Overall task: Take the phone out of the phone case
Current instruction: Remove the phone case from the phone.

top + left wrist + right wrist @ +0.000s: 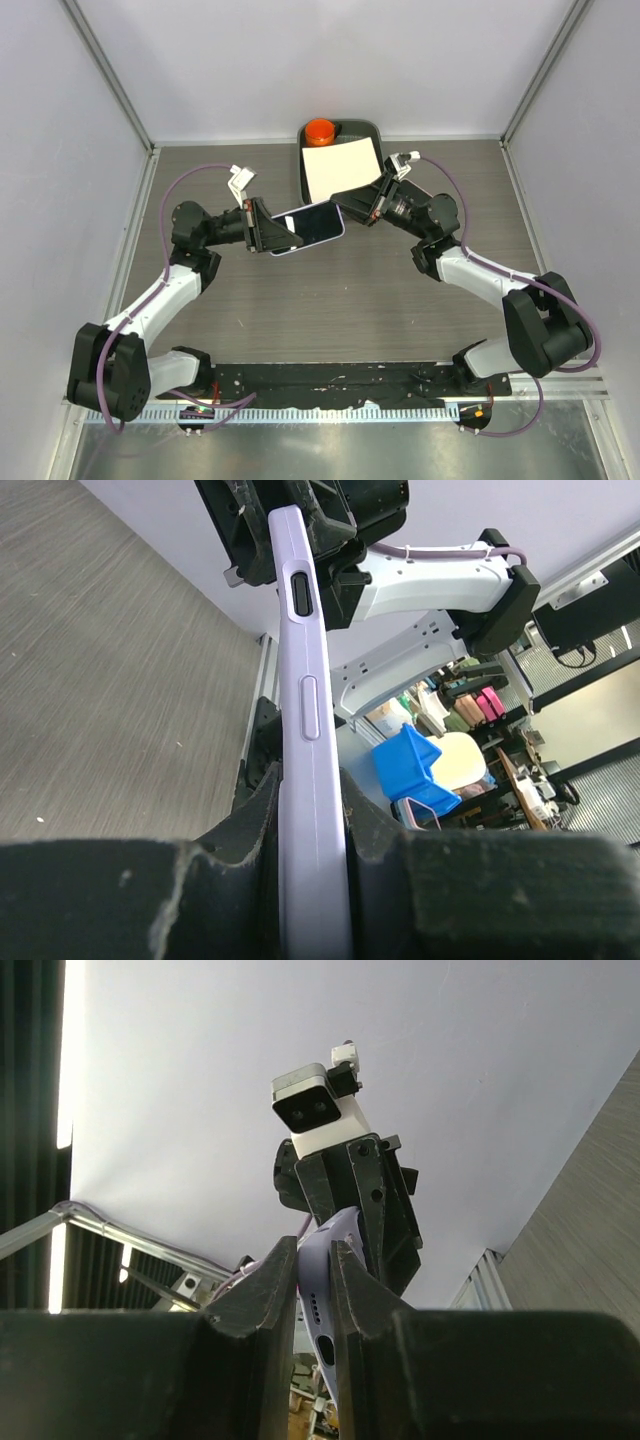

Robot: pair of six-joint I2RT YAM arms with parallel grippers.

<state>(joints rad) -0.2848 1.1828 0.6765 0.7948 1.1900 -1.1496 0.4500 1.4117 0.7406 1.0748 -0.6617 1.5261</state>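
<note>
Gripped at both ends and held clear above the worktop [300, 310]: lilac phone case [305, 740] with the phone [315, 222] seated inside, screen up. Pinched at one short end by the left tool [278, 238], closed down to the thickness of the case, fingers [250, 825] pressed flat against front and back. Seen edge-on from that wrist: lilac side wall running straight out from between the fingers, with a long side button [309, 708] and, farther out, a dark oval cutout [299, 590]. Clamped at the far end, opposite the left tool, by the right tool [352, 207], likewise narrowed to the case's thickness, fingers [268, 1295] tight on either face. From the right wrist: rounded lilac corner poking out between the fingers, small holes along its end edge, left tool and its white wrist camera [315, 1110] directly beyond. Both tools facing each other across the phone, in mid-air. Beyond the right tool, at the far edge of the worktop: black tray [303, 170] holding a white sheet [343, 168] and an orange round object [321, 131], well below the phone. Cannot tell whether any edge of the case has lifted off the phone.
</note>
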